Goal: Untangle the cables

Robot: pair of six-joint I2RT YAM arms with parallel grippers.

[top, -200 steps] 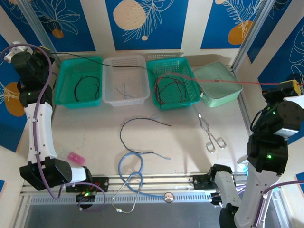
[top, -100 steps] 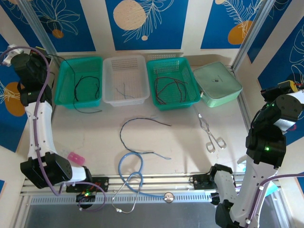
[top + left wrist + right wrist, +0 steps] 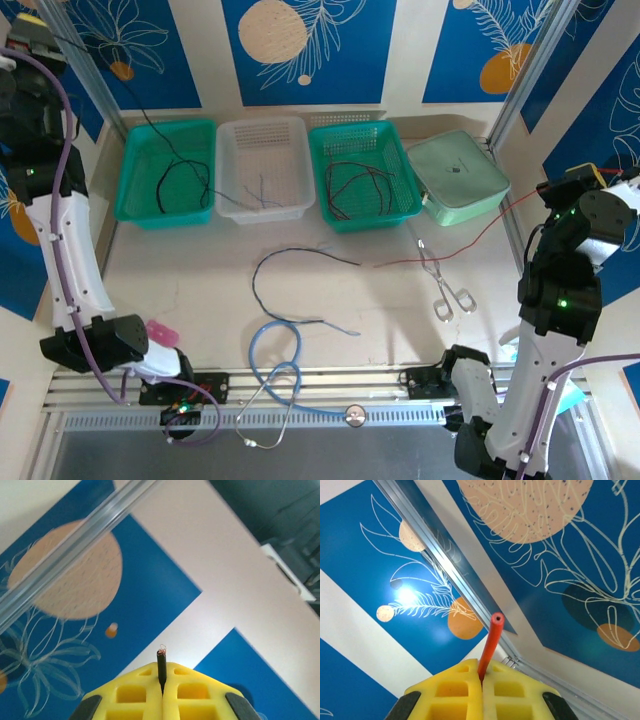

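Note:
My left gripper (image 3: pixel 28 25) is raised at the far left and shut on the end of a thin black cable (image 3: pixel 110 88), which slants down into the left green basket (image 3: pixel 135 170). In the left wrist view the yellow jaws (image 3: pixel 162 676) pinch that cable's tip (image 3: pixel 161 661). At the right edge my right gripper (image 3: pixel 590 175) is shut on a red cable (image 3: pixel 450 243) that trails across the table. Its end (image 3: pixel 492 635) sticks out of the closed jaws (image 3: pixel 481 676). Another black cable (image 3: pixel 290 258) lies mid-table. More cables (image 3: pixel 358 185) curl in the right green basket (image 3: pixel 395 150).
A white basket (image 3: pixel 230 150) between the green ones holds thin blue-grey wires (image 3: pixel 262 190). A mint-green case (image 3: pixel 458 175) lies at the back right, metal tongs (image 3: pixel 447 283) under it. A light-blue looped tube (image 3: pixel 275 350) lies near the front rail, a pink object (image 3: pixel 160 330) front left.
The left gripper rose toward the back-left corner with the black cable. The red cable, taut from the right basket a second ago, has come out and now trails slack on the table.

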